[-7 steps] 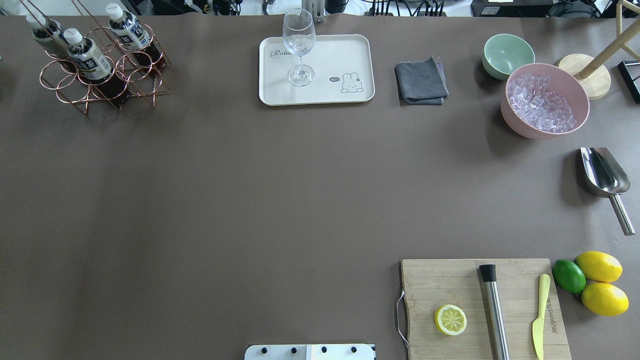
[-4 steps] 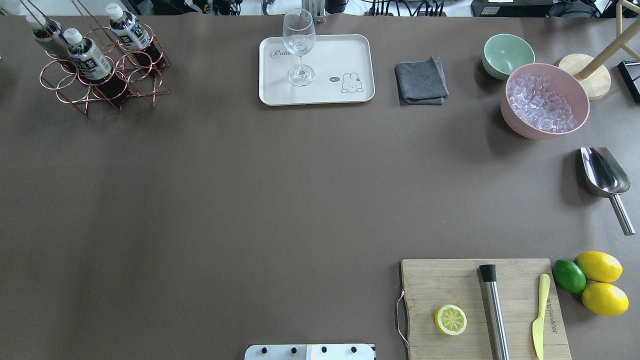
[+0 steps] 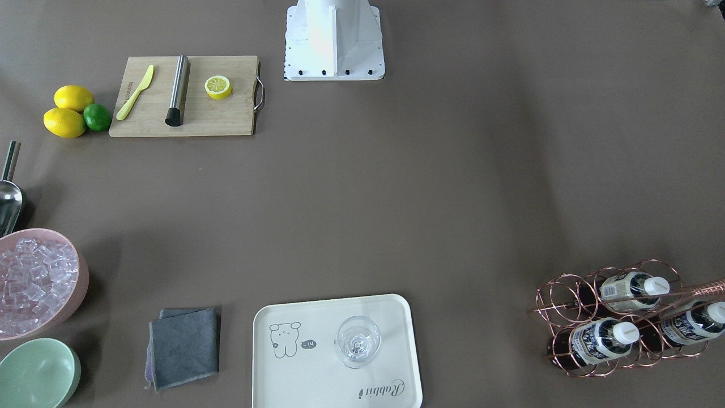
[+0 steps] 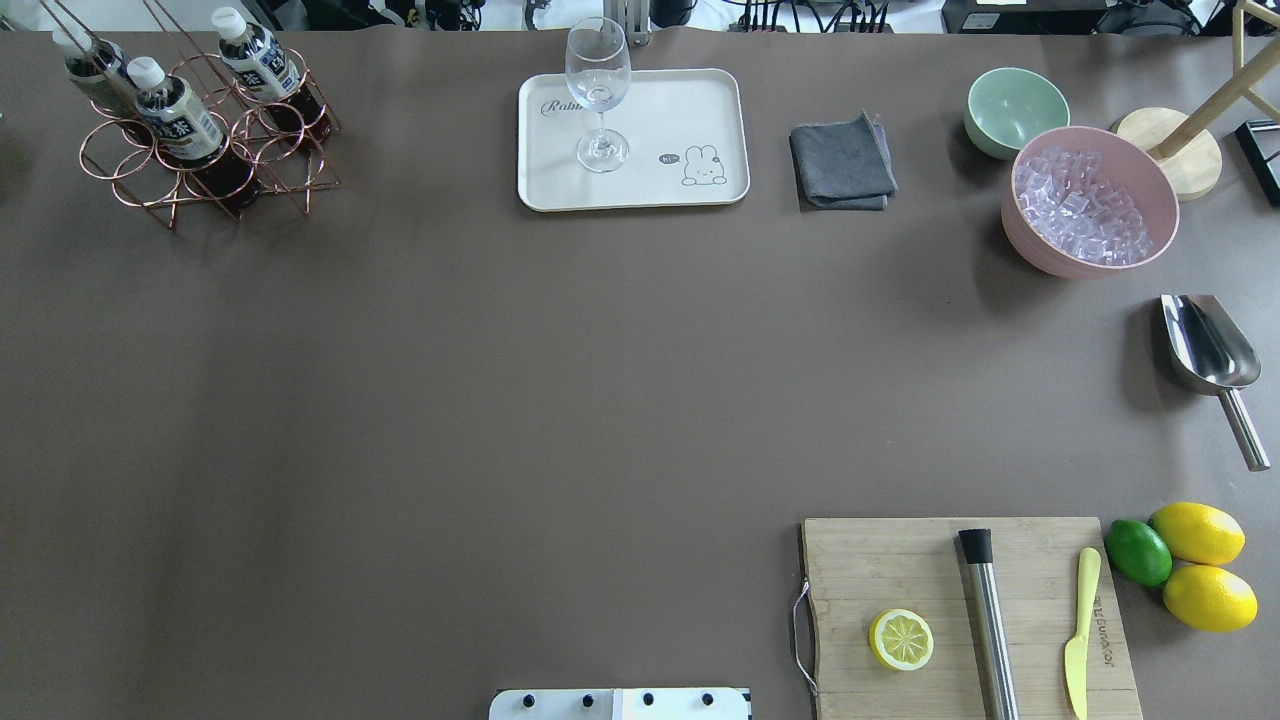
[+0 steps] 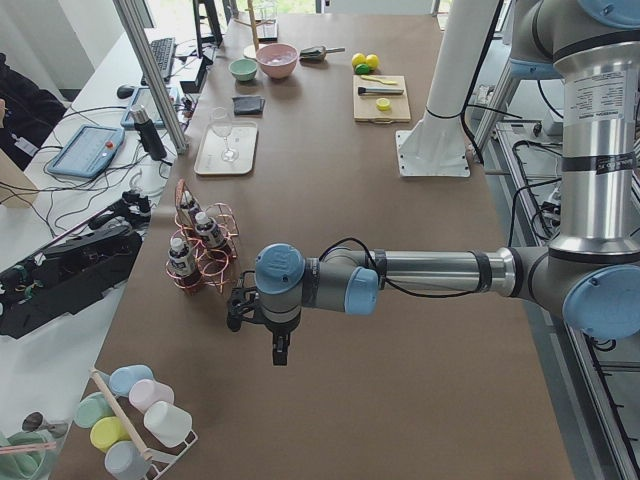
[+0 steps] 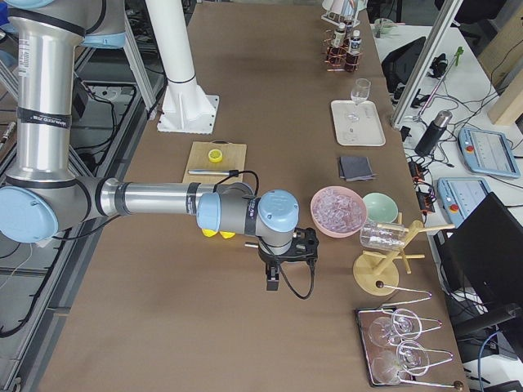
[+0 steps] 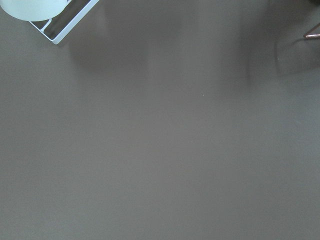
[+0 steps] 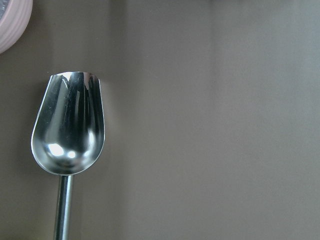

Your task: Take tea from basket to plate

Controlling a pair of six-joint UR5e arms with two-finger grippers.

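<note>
Three tea bottles (image 4: 178, 118) with white caps stand in a copper wire basket (image 4: 130, 180) at the far left of the table; they also show in the front view (image 3: 599, 342). The cream plate (image 4: 690, 110) lies at the far middle, also in the front view (image 3: 317, 379), with a wine glass (image 4: 598, 95) standing on it. My left gripper (image 5: 240, 306) hovers over bare table just short of the basket. My right gripper (image 6: 304, 243) hovers near the pink bowl, above the scoop. I cannot tell whether either is open or shut.
A grey cloth (image 4: 842, 163), a green bowl (image 4: 1015, 108), a pink bowl of ice (image 4: 1090, 200) and a steel scoop (image 4: 1210, 350) lie at the right. A cutting board (image 4: 900, 570) holds a lemon half, a muddler and a knife, with lemons and a lime (image 4: 1138, 552) beside it.
</note>
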